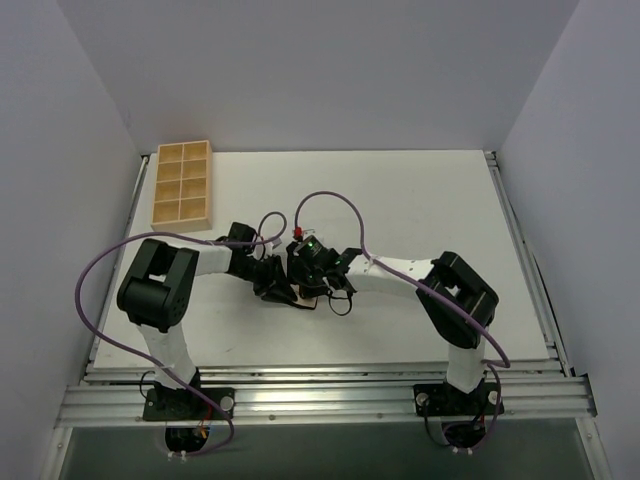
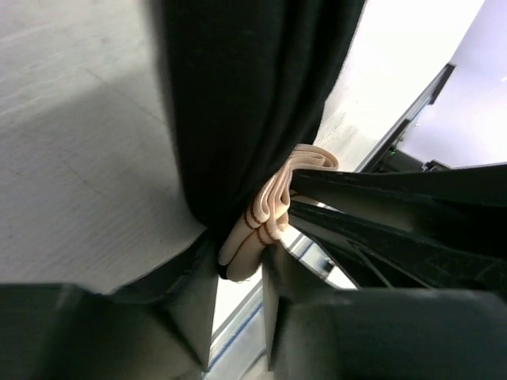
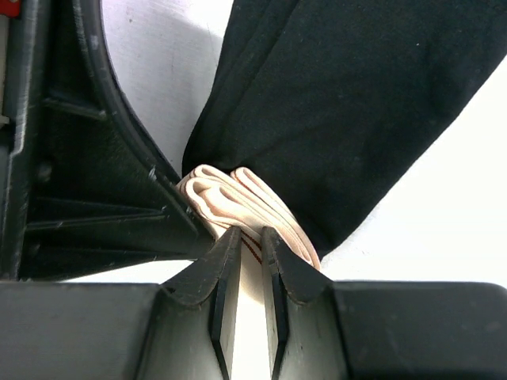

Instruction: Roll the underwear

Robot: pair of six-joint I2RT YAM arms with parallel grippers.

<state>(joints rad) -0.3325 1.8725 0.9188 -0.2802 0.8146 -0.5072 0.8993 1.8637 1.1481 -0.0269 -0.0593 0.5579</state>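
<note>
The underwear (image 3: 356,95) is black fabric with a folded beige waistband (image 3: 230,194), down at the table top between both grippers, near the middle of the table. My right gripper (image 3: 249,233) is shut on a layer of the waistband, its fingers nearly together. My left gripper (image 2: 242,265) has the bundled end of the waistband (image 2: 265,210) pressed between its fingertips, and the black fabric (image 2: 238,103) lies beside it. In the top view the two grippers meet tip to tip, left gripper (image 1: 275,285) against right gripper (image 1: 318,283), and only a scrap of beige underwear (image 1: 311,296) shows between them.
A tan wooden compartment tray (image 1: 183,185) lies at the back left of the white table (image 1: 430,200). Purple cables loop over both arms. The aluminium rail (image 1: 320,395) runs along the near edge.
</note>
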